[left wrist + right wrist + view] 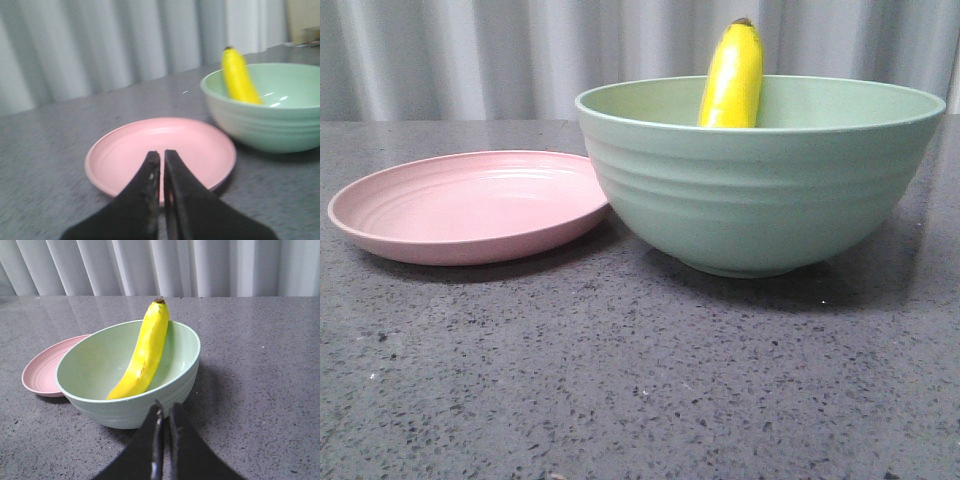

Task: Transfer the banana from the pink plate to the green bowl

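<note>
The banana (732, 78) leans inside the green bowl (760, 190), its dark tip sticking up above the rim. The pink plate (470, 205) lies bare to the bowl's left, its rim against the bowl. In the left wrist view my left gripper (162, 154) is shut and holds nothing, hovering before the pink plate (160, 150), with the green bowl (265, 112) and banana (238, 76) beyond. In the right wrist view my right gripper (165, 406) is shut and holds nothing, close to the near side of the green bowl (130, 375) with the banana (145, 351) inside and the plate (45, 367) behind. Neither gripper shows in the front view.
The dark speckled tabletop (620, 380) runs to a pale pleated curtain (520, 50) at the back. A beige object (306, 25) stands at the far table edge in the left wrist view.
</note>
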`<move>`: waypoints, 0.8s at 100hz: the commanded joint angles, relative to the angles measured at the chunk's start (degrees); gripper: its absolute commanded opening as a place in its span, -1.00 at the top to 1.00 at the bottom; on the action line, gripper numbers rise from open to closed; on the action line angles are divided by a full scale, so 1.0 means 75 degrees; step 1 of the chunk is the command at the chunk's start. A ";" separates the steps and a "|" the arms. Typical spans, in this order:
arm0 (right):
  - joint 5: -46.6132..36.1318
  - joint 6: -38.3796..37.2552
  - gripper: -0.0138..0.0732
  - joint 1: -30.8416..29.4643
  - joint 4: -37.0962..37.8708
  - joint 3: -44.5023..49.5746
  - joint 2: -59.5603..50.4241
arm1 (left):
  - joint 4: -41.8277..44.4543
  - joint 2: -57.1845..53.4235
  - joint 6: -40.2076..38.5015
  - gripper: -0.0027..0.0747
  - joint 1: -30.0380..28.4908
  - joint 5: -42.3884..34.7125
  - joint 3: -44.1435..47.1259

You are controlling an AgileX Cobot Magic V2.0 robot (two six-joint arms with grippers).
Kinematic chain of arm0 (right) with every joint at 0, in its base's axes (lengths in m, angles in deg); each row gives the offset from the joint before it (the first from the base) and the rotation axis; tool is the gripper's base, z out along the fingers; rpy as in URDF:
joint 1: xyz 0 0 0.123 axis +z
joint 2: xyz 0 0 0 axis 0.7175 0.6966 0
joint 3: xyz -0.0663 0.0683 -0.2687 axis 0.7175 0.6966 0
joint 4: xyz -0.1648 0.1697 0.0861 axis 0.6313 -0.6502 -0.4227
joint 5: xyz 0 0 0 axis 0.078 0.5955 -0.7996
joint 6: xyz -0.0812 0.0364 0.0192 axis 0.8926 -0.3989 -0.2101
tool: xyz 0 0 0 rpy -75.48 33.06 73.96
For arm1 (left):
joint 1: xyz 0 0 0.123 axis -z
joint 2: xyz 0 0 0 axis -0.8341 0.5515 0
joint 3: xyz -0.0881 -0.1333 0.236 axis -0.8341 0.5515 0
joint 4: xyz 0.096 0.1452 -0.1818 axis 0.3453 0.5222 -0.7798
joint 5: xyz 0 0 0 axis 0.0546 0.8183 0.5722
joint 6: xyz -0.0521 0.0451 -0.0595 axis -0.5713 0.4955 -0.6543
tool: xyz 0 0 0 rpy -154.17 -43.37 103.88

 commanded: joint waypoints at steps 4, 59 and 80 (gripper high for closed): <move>-0.0547 0.0068 0.84 -0.0014 0.0073 -0.0170 0.0094 | -0.0006 -0.0218 -0.0115 0.98 -0.1009 -0.0695 0.0154; -0.0548 0.0068 0.84 -0.0014 0.0073 -0.0170 0.0110 | 0.0000 -0.2141 -0.0115 0.98 -0.3714 0.1359 0.1446; -0.0548 0.0068 0.84 -0.0014 0.0073 -0.0170 0.0110 | 0.0000 -0.2141 -0.0115 0.98 -0.3714 0.1309 0.1446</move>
